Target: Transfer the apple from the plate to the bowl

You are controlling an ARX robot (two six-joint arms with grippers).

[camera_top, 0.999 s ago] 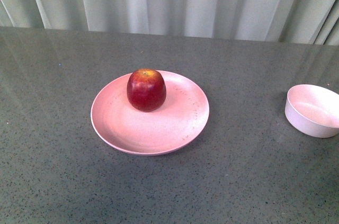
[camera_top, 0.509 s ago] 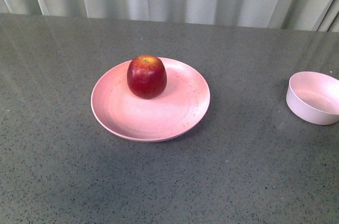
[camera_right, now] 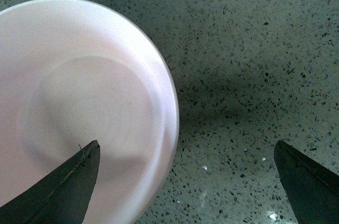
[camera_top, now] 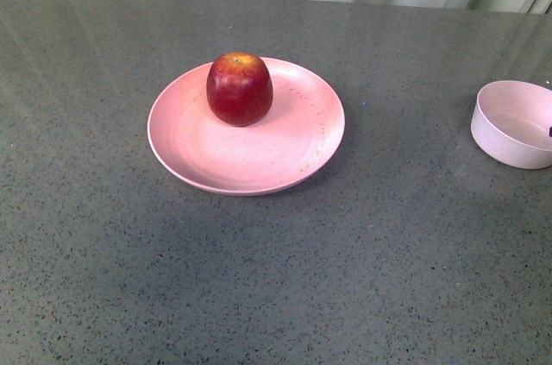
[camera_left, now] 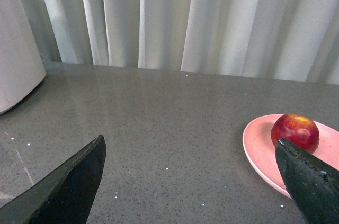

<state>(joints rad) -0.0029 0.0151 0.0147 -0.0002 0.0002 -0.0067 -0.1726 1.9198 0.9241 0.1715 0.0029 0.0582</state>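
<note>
The dark-red apple [camera_top: 239,89] sits on the far part of the wide pink plate [camera_top: 198,166], left of the table's middle. The small pale pink bowl [camera_top: 516,123] stands empty at the right edge of the front view. My left gripper [camera_left: 189,140] is open and empty, high over the table to the left of the plate [camera_left: 259,147] and the apple [camera_left: 295,130]. My right gripper [camera_right: 186,143] is open and empty just above the bowl [camera_right: 79,102], one finger over its inside and the other over the table beside its rim.
The table [camera_top: 276,279] is grey speckled stone. Pale curtains [camera_left: 212,17] hang along its far edge. A white appliance [camera_left: 16,70] stands at the far left in the left wrist view.
The front view has tilted down, so the plate, apple and bowl sit higher in the picture. The apple has stayed on the plate.
</note>
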